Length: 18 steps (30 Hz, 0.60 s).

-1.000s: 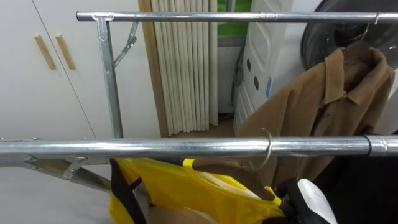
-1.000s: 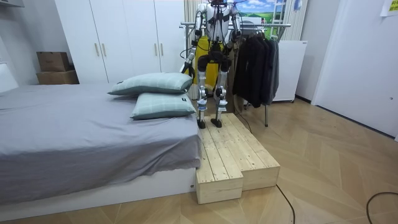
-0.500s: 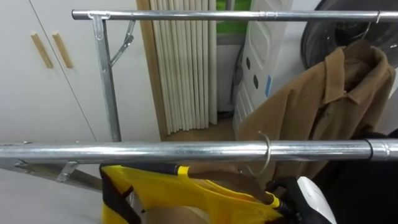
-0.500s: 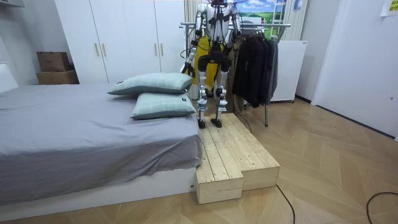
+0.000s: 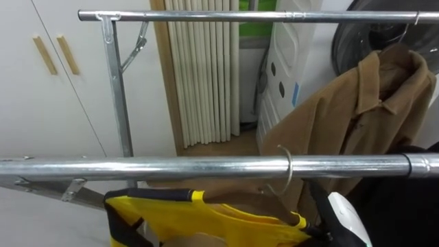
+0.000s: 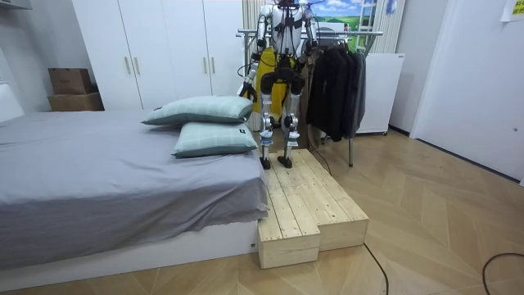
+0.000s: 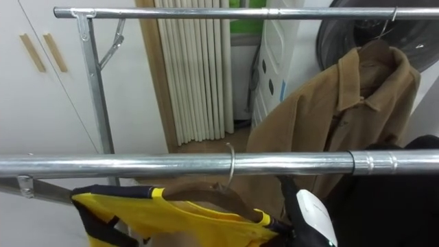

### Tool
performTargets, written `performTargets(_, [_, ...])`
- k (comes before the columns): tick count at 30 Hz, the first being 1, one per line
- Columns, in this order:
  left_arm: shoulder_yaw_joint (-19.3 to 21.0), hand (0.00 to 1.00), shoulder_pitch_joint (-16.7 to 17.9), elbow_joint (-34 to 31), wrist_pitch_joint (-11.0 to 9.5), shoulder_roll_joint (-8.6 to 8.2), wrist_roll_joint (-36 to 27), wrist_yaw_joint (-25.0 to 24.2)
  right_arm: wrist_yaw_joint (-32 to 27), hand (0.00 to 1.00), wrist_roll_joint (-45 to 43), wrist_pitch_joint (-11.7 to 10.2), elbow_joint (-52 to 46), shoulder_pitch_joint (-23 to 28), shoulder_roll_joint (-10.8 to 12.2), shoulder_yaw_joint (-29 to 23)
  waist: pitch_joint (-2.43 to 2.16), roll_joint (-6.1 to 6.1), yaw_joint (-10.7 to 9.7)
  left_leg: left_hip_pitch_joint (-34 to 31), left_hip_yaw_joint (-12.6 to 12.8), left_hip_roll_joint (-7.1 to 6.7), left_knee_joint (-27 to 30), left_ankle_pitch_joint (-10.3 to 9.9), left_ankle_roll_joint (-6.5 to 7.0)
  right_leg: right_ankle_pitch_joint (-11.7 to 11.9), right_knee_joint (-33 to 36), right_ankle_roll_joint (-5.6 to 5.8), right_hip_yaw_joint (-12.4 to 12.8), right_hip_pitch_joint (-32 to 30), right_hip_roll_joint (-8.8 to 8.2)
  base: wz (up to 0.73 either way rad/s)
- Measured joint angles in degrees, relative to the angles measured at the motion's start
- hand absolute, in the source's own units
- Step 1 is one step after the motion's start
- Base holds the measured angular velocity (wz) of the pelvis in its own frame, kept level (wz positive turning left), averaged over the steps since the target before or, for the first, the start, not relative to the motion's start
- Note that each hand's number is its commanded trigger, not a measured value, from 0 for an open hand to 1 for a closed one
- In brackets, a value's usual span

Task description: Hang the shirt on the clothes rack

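Reaching up from the lower right of the left eye view, the right hand [image 5: 339,218] sits just under the near rail [image 5: 137,167], its pale back turned to the camera. Its dark fingers lie against the right shoulder end of the yellow garment [image 5: 206,218], but they are opening, not closed on it. The garment is on a wooden hanger [image 7: 206,194], and the hanger's metal hook [image 5: 287,165] is looped over the near rail just left of the hand, so the garment hangs below the rail. Dark clothes [image 5: 411,206] fill the space right of the hand, under the rail's joint.

Behind the near rail, a brown coat [image 5: 357,116] hangs from the far rail [image 5: 240,15], to the right. A metal upright [image 5: 116,82] with a slanted brace carries the far rail at its left end. Beyond stand white wardrobe doors [image 5: 27,103] with wooden handles, a cream pleated curtain [image 5: 206,75], a white appliance [image 5: 281,75] and a dark round washing machine door.

In the room view the robot stands upright on a wooden platform [image 6: 311,213] beside the bed [image 6: 115,188], facing the rack. Its left hand [image 6: 244,88] hangs low beside the yellow garment, too small to read its fingers.
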Motion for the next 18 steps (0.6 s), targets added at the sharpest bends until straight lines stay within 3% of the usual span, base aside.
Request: performTargets(18, [-0.03,0.00,0.20,-0.11,0.00,0.11,0.01,0.33,0.90,0.00,4.66,0.00,-5.72,-0.05,-0.27,0.02,0.05,-0.14,0.13,0.00,-0.07,0.02,-0.01,-0.01,0.00,0.00,-0.05,0.00,0.78,-0.03,0.11,-0.02])
